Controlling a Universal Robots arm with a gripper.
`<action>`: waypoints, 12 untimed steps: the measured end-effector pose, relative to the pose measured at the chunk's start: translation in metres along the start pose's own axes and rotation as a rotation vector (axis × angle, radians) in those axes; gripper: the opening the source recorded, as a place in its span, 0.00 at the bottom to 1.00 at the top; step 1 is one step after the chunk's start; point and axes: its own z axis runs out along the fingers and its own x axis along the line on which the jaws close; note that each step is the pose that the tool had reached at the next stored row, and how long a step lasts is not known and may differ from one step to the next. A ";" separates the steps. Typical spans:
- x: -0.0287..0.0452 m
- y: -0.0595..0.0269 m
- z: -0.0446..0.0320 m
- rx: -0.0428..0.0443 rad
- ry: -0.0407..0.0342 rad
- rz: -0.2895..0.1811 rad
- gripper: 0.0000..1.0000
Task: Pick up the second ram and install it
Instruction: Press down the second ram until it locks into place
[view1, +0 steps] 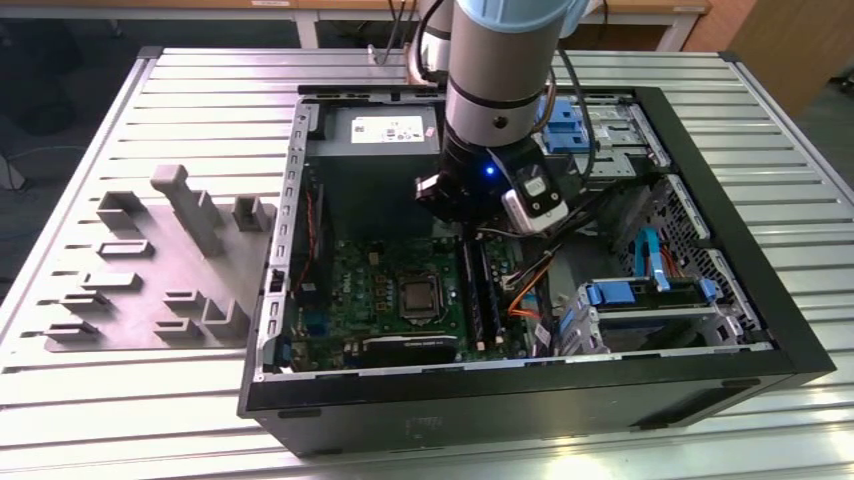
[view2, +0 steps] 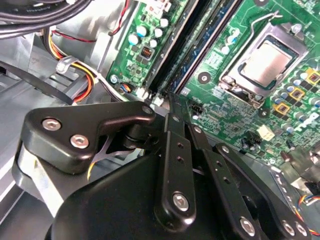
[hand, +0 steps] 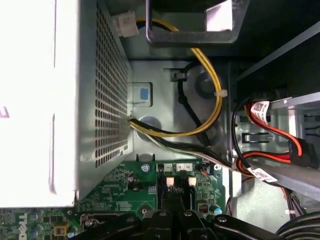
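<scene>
My gripper (view1: 470, 232) hangs inside the open computer case (view1: 747, 300), at the power-supply end of the long black memory slots (view1: 481, 290) on the green motherboard (view1: 387, 290). In the second wrist view its fingers (view2: 172, 107) are pressed together, shut, with their tips just over the slot ends (view2: 155, 95). Nothing shows between them. A slim blue-green board edge, the second ram (view2: 202, 47), stands edge-on along the black slots (view2: 175, 55). In the first wrist view the gripper (hand: 177, 207) sits right by the two white slot latches (hand: 170, 182).
The grey power supply (view1: 380, 130) is just behind the gripper. Yellow, black and red cables (hand: 210, 90) run close by, and orange cables (view1: 523, 300) lie beside the slots. The processor socket (view1: 420, 297) and blue drive brackets (view1: 641, 292) flank the slots. A grey fixture (view1: 160, 270) stands on the table.
</scene>
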 end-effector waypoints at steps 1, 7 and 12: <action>0.0000 -0.0017 -0.0001 0.0005 0.0000 0.000 0.11; -0.0007 -0.0187 -0.0010 0.0046 -0.0002 0.000 0.11; -0.0012 -0.0354 -0.0019 0.0066 -0.0002 0.000 0.11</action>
